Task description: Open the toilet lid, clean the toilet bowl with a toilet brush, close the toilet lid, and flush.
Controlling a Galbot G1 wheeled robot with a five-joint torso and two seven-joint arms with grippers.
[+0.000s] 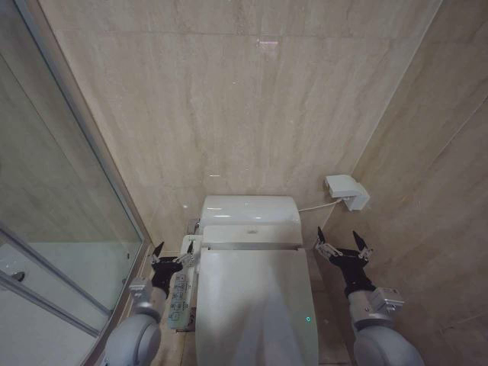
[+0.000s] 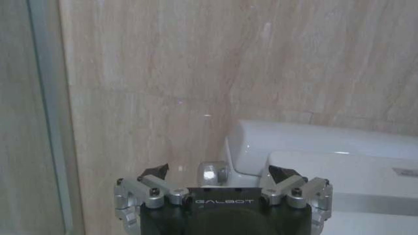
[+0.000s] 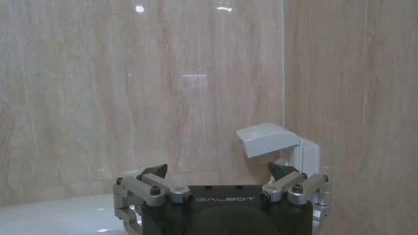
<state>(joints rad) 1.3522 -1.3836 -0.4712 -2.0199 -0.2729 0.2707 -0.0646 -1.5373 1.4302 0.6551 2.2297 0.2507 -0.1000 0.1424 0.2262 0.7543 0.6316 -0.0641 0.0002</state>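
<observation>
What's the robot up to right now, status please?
Left gripper open beside control panel. Right gripper open, right of toilet. Toilet lid down, untouched. Nothing in the way.

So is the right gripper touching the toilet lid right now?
Apart. In the head view the right gripper hangs open beside the toilet, and a strip of beige floor and wall shows between its fingers and the closed toilet lid.

Toilet lid (image 1: 255, 305) down, closed; left gripper (image 1: 172, 255) beside side control panel (image 1: 181, 293), fingers spread, empty; right gripper (image 1: 343, 245) right of lid, fingers spread, empty; wall socket box (image 1: 347, 191) above; shower glass (image 1: 53, 229) at left.
</observation>
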